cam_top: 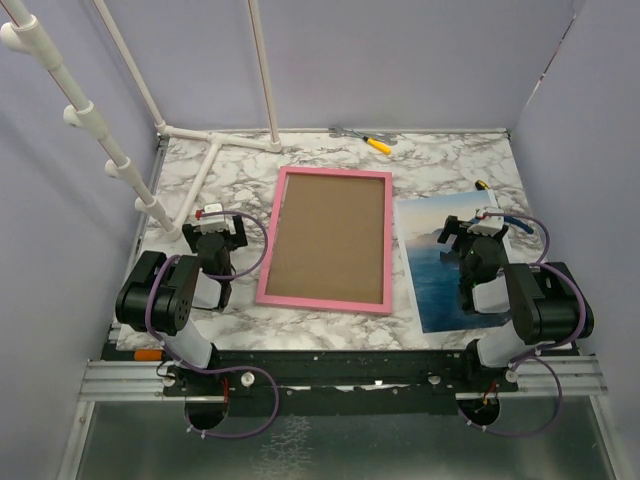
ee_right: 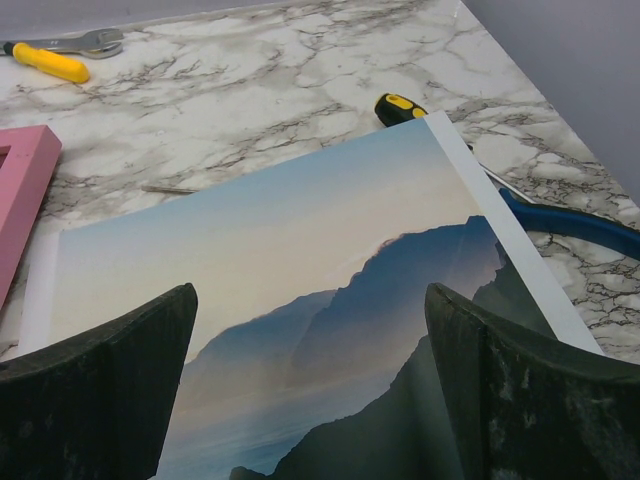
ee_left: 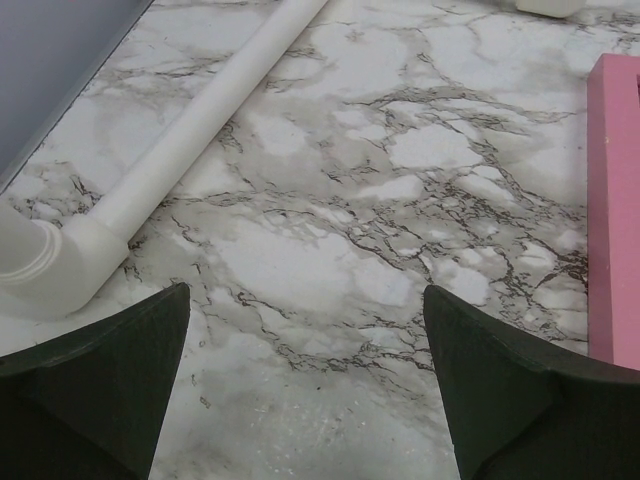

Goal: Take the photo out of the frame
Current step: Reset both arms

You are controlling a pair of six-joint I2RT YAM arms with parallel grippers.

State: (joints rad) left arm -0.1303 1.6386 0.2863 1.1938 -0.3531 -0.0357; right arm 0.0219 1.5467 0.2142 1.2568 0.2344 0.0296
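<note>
Right tool [cam_top: 462, 230], jaws apart, hangs over the photo [cam_top: 432, 285] lying near-to-far.

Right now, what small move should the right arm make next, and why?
Probably lift the right gripper up and back. The photo already lies flat on the table beside the frame, out of it, and the jaws stand open above it, holding nothing.

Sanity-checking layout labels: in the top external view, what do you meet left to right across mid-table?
White pipe stand → left tool → frame → photo. The right tool hangs over the photo, so it is left out.
</note>
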